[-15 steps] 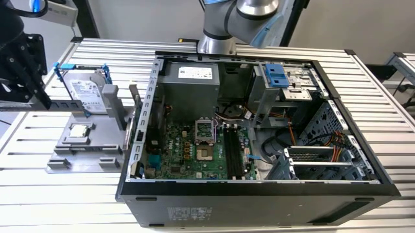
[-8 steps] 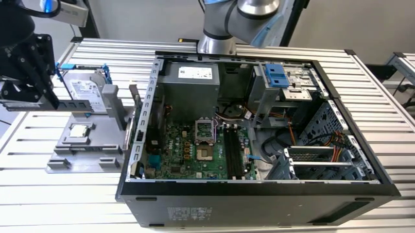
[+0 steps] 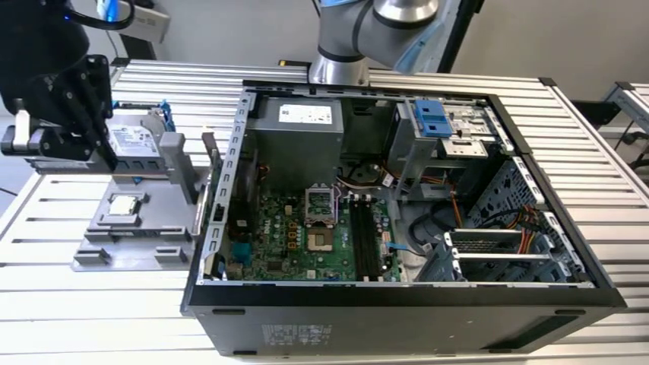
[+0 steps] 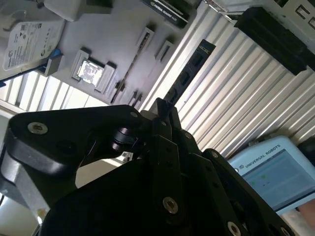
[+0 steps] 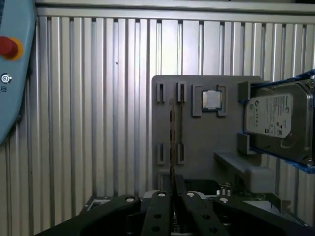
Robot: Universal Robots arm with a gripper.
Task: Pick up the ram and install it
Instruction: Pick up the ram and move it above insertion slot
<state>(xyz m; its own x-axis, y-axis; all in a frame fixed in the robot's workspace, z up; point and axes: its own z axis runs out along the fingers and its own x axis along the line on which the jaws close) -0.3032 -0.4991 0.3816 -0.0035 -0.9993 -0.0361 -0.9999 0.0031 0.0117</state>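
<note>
Black gripper [image 4: 161, 109] links sit nearest in both wrist views, the two fingers drawn together and clamped on the ram [image 4: 189, 71] near its middle. The ram, a thin dark stick with black chips, lies level across the fingertips, its long axis crosswise to the fingers. It appears lifted clear of the grey holder tray [image 5: 197, 142], whose narrow clips, one pair bare and the other holding a second ram stick, sit beside a square processor [image 5: 212, 100] and a silver hard drive [image 5: 275, 123]. In the exterior view the gripper hovers above that tray, outside the open computer case [image 3: 406, 293]. The motherboard's long black slots [image 3: 365, 237] lie well apart from it, toward the exterior view's right, down inside the case.
</note>
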